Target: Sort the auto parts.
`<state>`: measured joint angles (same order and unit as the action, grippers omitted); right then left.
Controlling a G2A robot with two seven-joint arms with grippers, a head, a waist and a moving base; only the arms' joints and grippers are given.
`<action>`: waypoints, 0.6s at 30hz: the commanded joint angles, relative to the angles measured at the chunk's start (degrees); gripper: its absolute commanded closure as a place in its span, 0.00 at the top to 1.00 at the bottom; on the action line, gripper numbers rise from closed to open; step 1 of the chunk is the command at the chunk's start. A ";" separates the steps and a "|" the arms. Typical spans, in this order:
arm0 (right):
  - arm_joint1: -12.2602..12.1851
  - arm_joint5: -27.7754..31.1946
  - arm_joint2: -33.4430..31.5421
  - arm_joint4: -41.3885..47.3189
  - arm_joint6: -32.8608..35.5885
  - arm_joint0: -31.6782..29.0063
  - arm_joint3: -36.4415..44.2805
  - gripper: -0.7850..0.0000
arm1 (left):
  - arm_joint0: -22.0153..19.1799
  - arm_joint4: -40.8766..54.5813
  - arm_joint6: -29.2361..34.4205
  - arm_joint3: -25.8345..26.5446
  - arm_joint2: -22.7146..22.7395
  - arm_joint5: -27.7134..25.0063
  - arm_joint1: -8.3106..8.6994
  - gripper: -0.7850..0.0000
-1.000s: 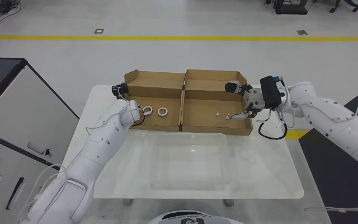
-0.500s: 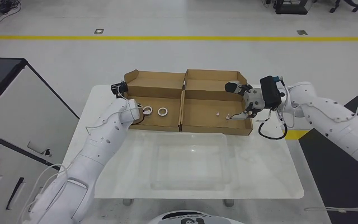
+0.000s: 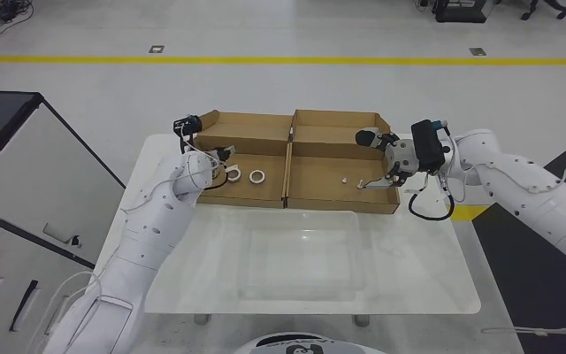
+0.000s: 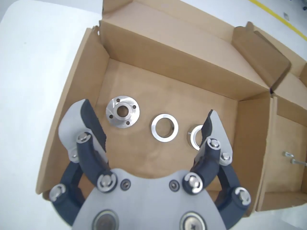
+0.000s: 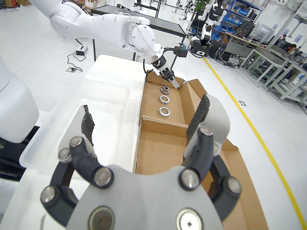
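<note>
Cardboard box point(image 4: 168, 56) with flange point(image 4: 131, 114) and two rings point(image 4: 154, 128), left tool point(image 4: 147, 106) and right tool point(image 5: 145, 101) spread apart.

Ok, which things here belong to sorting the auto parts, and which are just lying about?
Job: flanged disc and two rings in the left box; small metal pieces in the right box; left claw, right claw, both open.
Lying about: clear tub, perhaps the source; side table; yellow floor line.
</note>
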<state>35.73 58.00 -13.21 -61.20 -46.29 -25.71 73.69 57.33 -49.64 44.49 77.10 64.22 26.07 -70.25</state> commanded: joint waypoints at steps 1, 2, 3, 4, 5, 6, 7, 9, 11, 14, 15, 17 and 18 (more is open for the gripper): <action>0.00 0.00 0.00 0.00 0.00 0.00 0.00 1.00 | 1.54 0.87 -0.35 2.17 1.56 -2.77 0.36 1.00; 0.00 0.00 0.00 0.00 0.00 0.00 0.00 1.00 | 2.21 1.12 -0.54 3.11 2.31 -3.76 0.54 1.00; 0.00 0.00 0.00 0.00 0.00 0.00 0.00 1.00 | 2.91 1.47 -0.61 4.06 2.93 -5.13 0.70 1.00; 0.00 0.00 0.00 0.00 0.00 0.00 0.00 1.00 | 3.58 1.84 -0.28 4.72 3.59 -6.31 0.87 1.00; 0.00 0.00 0.00 0.00 0.00 0.00 0.00 1.00 | 4.03 2.05 0.25 5.41 4.26 -7.28 1.05 1.00; 0.00 0.00 0.00 0.00 0.00 0.00 0.00 1.00 | 4.51 2.52 0.41 6.40 4.91 -8.83 1.21 1.00; 0.00 0.00 0.00 0.00 0.00 0.00 0.00 1.00 | 5.15 3.06 0.60 7.19 5.68 -10.47 1.40 1.00; 0.00 0.00 0.00 0.00 0.00 0.00 0.00 1.00 | 6.27 4.14 1.03 8.59 7.36 -13.04 1.77 1.00; 0.00 0.00 0.00 0.00 0.00 0.00 0.00 1.00 | 7.44 5.62 1.13 9.78 9.18 -15.63 2.12 1.00; 0.00 0.00 0.00 0.00 0.00 0.00 0.00 1.00 | 9.19 8.14 1.32 11.38 11.86 -20.37 2.65 1.00; 0.00 0.00 0.00 0.00 0.00 0.00 0.00 1.00 | 9.80 9.14 1.44 11.97 12.69 -22.33 2.82 1.00; 0.00 0.00 0.00 0.00 0.00 0.00 0.00 1.00 | 10.92 11.21 1.50 12.69 14.80 -25.08 3.18 1.00; 0.00 0.00 0.00 0.00 0.00 0.00 0.00 1.00 | 11.47 12.25 1.46 13.17 15.71 -26.79 3.34 1.00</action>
<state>35.73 58.00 -13.21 -61.20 -46.29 -25.71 73.69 68.23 -38.48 46.00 89.84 78.91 1.05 -67.07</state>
